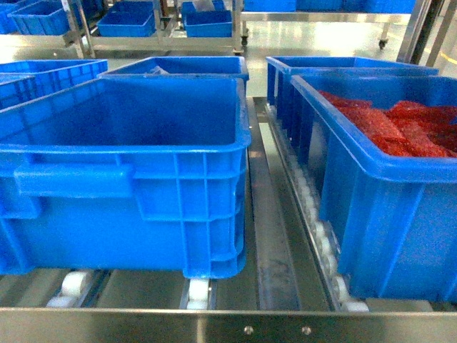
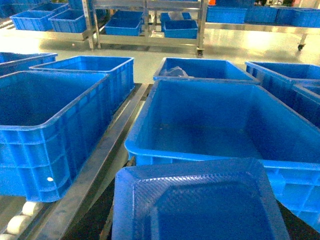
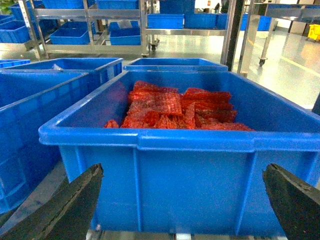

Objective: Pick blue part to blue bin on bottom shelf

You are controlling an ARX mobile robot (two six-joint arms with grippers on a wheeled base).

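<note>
A large blue bin (image 2: pixel 210 125) fills the centre, its smooth inside bare, sitting on the bottom shelf (image 2: pixel 95 170) of steel rails and white rollers (image 2: pixel 20 222). Low in front lies a blue tray-like piece (image 2: pixel 200 205) — ribbed, slightly blurred. More blue crates (image 2: pixel 45 125) stand alongside and behind.

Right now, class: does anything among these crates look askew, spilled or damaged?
Nothing stands out. The blue crates sit square on the roller shelf, and the red packets stay inside their crate.
</note>
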